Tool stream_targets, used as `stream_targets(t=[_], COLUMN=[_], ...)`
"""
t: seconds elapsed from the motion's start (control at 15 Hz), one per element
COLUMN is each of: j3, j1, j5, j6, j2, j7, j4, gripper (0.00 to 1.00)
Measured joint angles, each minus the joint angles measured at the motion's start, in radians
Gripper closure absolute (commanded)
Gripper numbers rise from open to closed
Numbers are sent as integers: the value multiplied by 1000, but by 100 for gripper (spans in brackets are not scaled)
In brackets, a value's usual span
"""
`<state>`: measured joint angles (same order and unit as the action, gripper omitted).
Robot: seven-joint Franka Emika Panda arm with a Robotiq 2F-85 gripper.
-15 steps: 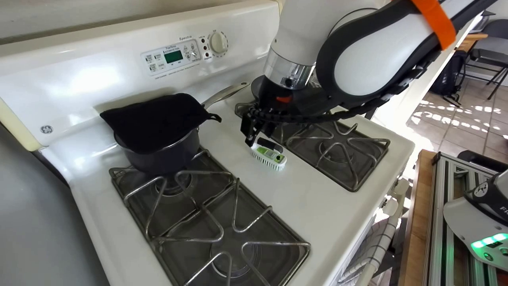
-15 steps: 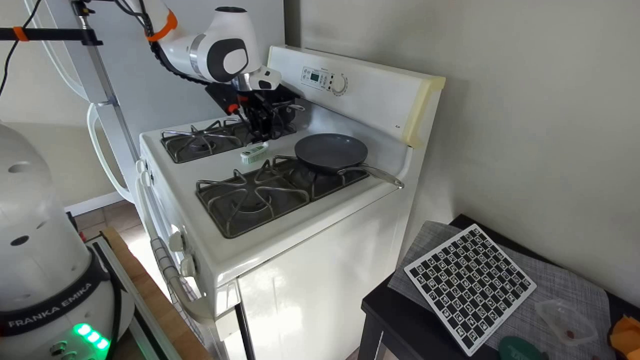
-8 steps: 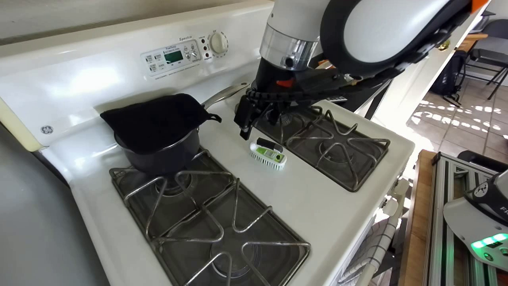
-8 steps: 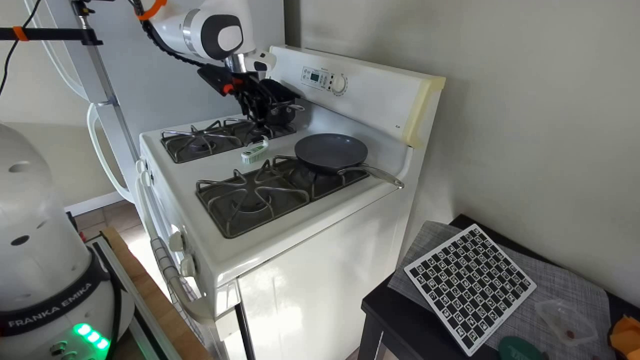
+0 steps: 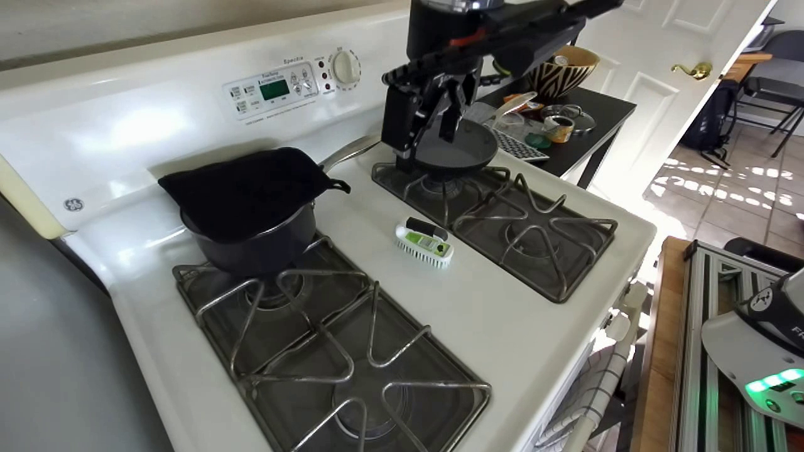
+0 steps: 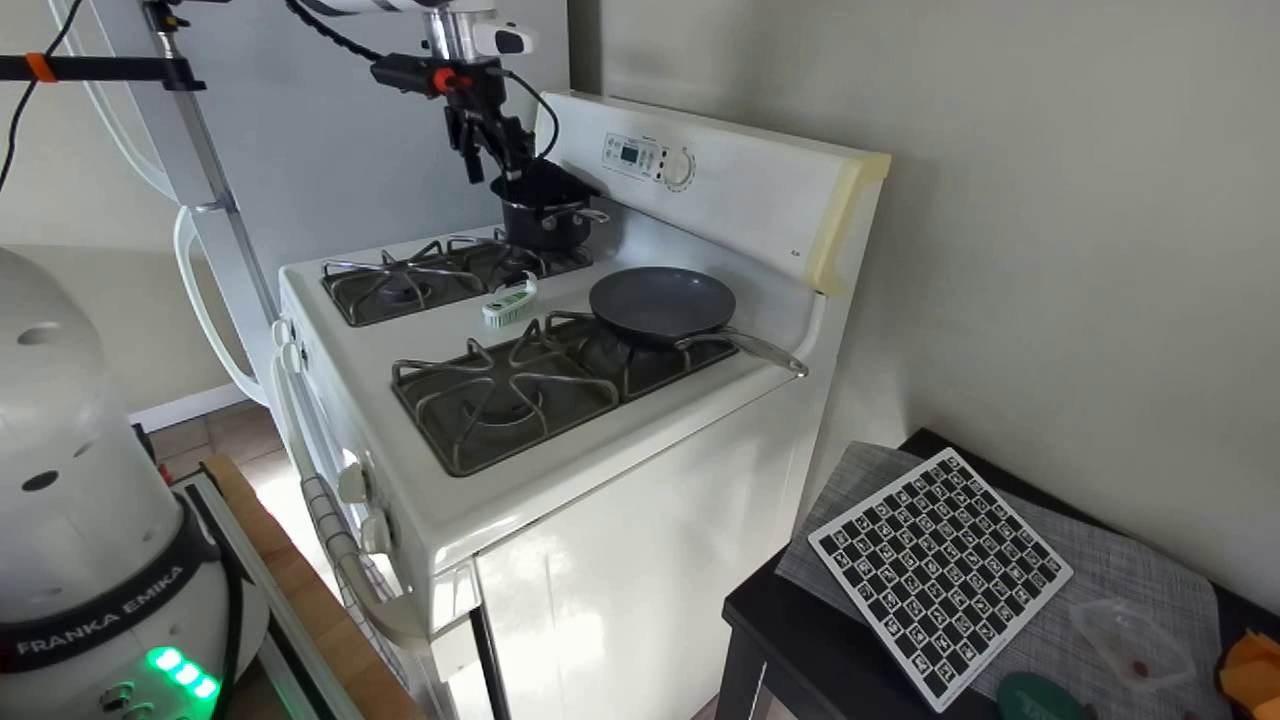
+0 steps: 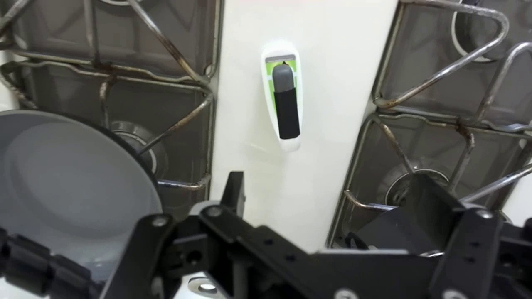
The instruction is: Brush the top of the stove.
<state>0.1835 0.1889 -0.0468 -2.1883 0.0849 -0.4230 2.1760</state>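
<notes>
Brush (image 7: 286, 108) lay ungripped; the way down held the risk

The gripper (image 7: 332, 189) hung above the brush, past its narrow end, its fingers (image 7: 235, 189) spread wide with nothing between them. The brush lay with its bristles (image 5: 419, 255) down on the top of the stove (image 5: 468, 298), between two wire grates (image 5: 319, 326). In the wrist view it sat off-centre of the gap, so a hasty descent risked knocking it askew. A sideways drift risked striking the skillet (image 7: 75, 178) off one side of the brush or the pot (image 5: 270, 251) off the other. Once held by its black handle (image 5: 427, 228), it seemed liable to twist under pressure, with overlong strokes apt to snag on the grates.

The surface around the brush looked glossy. Beyond its narrow end rose the control panel (image 5: 270, 91); well apart from the brush stood a dark side table (image 6: 765, 605) with a patterned board (image 6: 940, 575), and a chair (image 5: 769, 91).
</notes>
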Motion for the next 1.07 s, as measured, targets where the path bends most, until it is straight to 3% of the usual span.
stream_targets(t=[0.47, 1.07], j3=[40, 58], j1=[0, 0], j5=[-114, -156], j6=[189, 201], j2=[15, 15], j7=[-10, -43], j4=[-156, -228], gripper=[0, 0])
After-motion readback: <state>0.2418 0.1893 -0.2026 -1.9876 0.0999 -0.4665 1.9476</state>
